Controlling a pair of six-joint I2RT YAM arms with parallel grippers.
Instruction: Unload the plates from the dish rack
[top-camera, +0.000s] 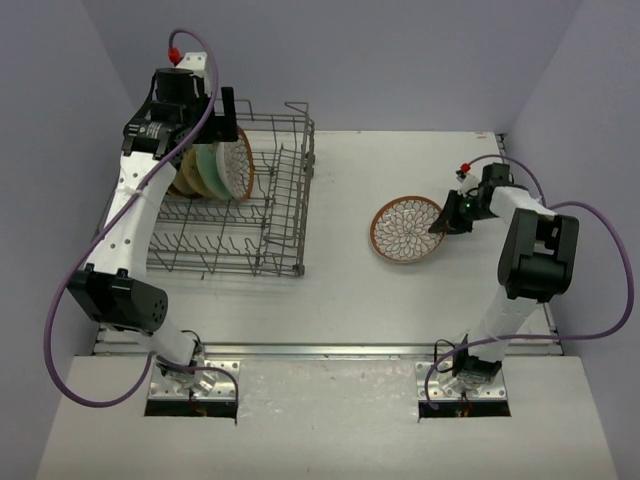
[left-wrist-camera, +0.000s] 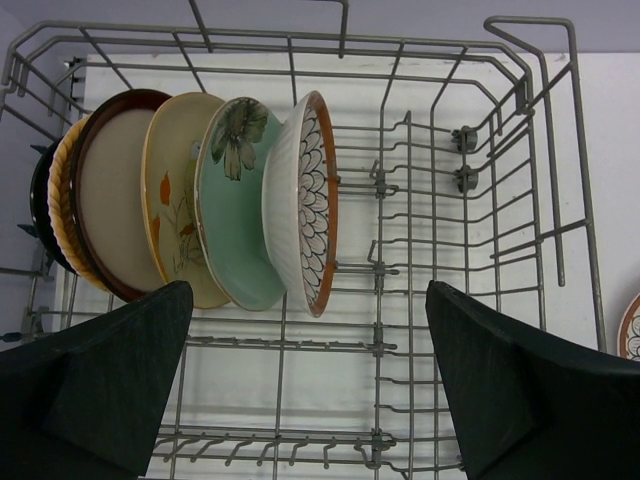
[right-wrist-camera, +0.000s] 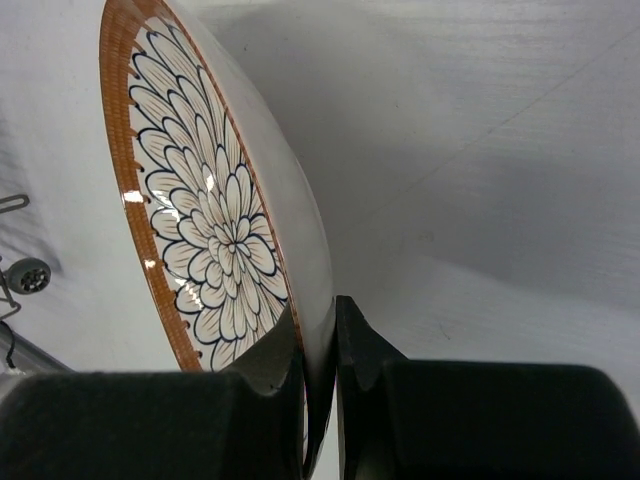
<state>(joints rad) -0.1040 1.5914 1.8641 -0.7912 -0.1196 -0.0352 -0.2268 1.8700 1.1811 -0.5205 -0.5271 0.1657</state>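
Observation:
The grey wire dish rack (top-camera: 270, 225) stands at the left of the table. Several plates stand on edge in its far left part: a brown-rimmed petal plate (left-wrist-camera: 312, 200), a mint green one (left-wrist-camera: 235, 210), cream floral (left-wrist-camera: 172, 200), red-rimmed beige (left-wrist-camera: 112, 190), tan (left-wrist-camera: 60, 200) and black (left-wrist-camera: 38, 200). My left gripper (left-wrist-camera: 308, 300) hangs open above them (top-camera: 215, 125), touching none. My right gripper (right-wrist-camera: 320, 330) is shut on the rim of a second petal plate (right-wrist-camera: 210, 200), held tilted low at the table right of the rack (top-camera: 405, 228).
Upright tines (left-wrist-camera: 400, 260) fill the rack's right half, and raised wire sides (left-wrist-camera: 560, 150) ring it. The edge of the right-hand plate shows past the rack (left-wrist-camera: 630, 330). Purple cables (top-camera: 600, 260) loop beside both arms. Walls close in the table's sides.

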